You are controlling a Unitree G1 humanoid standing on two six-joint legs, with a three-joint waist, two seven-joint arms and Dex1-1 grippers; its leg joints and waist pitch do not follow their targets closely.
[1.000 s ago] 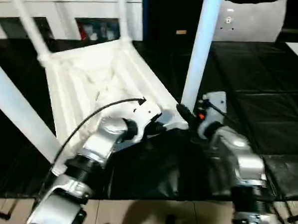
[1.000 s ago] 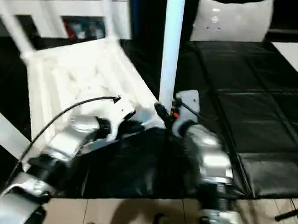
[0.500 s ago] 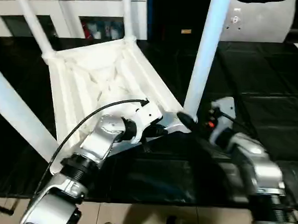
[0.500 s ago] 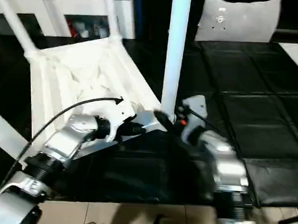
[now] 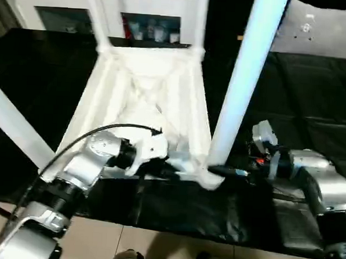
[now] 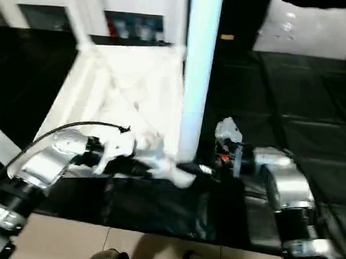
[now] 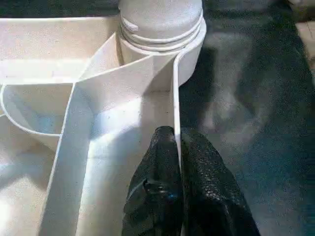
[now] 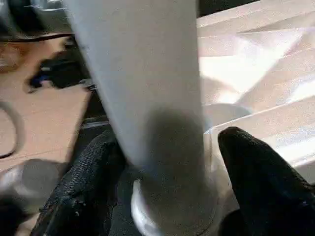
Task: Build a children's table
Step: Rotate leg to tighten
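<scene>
Left gripper (image 7: 173,147) still pinched on table (image 5: 146,93) rim wall. Right gripper (image 8: 167,162) swung to 3 o'clock of leg (image 5: 245,81), fingers spread around its base.

The near right leg (image 5: 239,92) runs off the top edge; shelf items (image 5: 149,29) are too blurred to tell.

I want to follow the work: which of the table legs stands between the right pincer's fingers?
The near-right leg, the thick one rising at the corner closest to the right pincer; the other legs stand away from it.
</scene>
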